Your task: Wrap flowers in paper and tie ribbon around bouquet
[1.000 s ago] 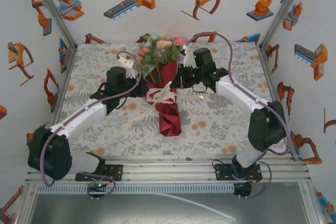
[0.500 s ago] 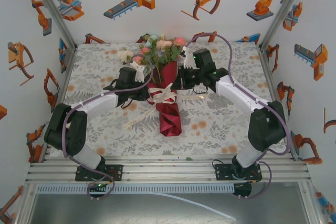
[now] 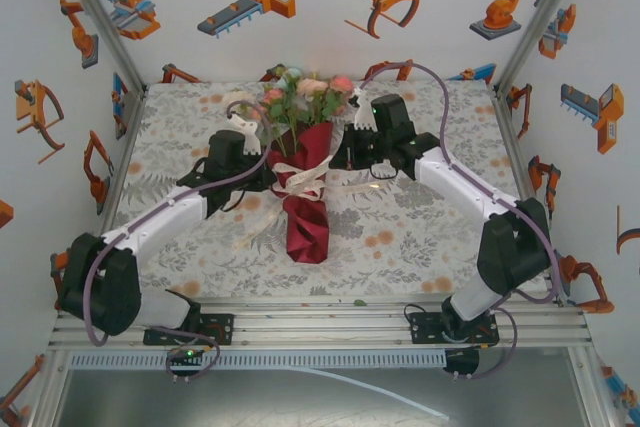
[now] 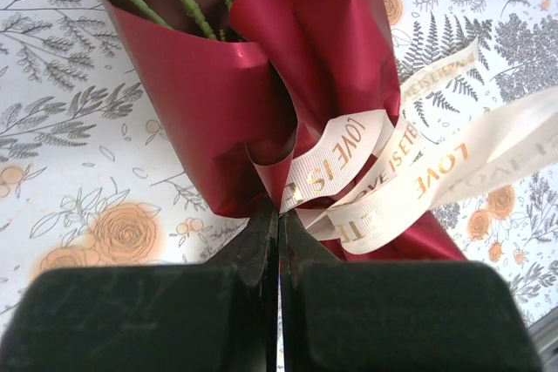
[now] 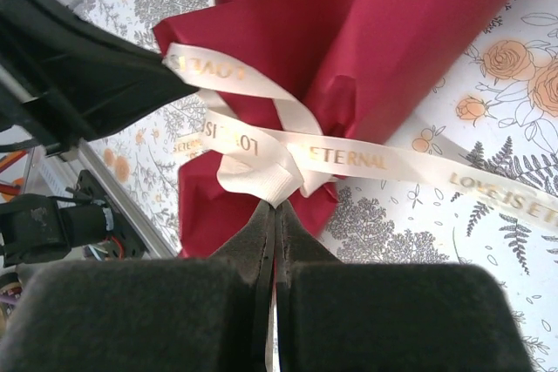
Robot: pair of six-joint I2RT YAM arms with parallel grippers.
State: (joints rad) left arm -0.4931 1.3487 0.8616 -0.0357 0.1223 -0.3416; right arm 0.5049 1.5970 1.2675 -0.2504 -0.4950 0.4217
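1. The bouquet (image 3: pixel 303 212) lies mid-tablecloth (image 3: pixel 430 237), long axis 12 to 6 o'clock, flowers (image 3: pixel 305 94) at 12
2. Left gripper (image 4: pixel 279 215) at its 9 and right gripper (image 5: pixel 275 211) at its 3, equally near, both pinched closed on the ribbon (image 5: pixel 349 160)
3. Tightening likely means pulling apart along 9–3, across that axis

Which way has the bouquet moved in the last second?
Yes. The lower end of the bouquet swung left, away from the orange blooms printed on the tablecloth to its right; its flower end barely shifted.

The left gripper (image 4: pixel 279 215), open a second earlier, is now closed at the bouquet (image 3: pixel 305 222) beside the ribbon (image 4: pixel 418 185). The bouquet's foot sits further left.
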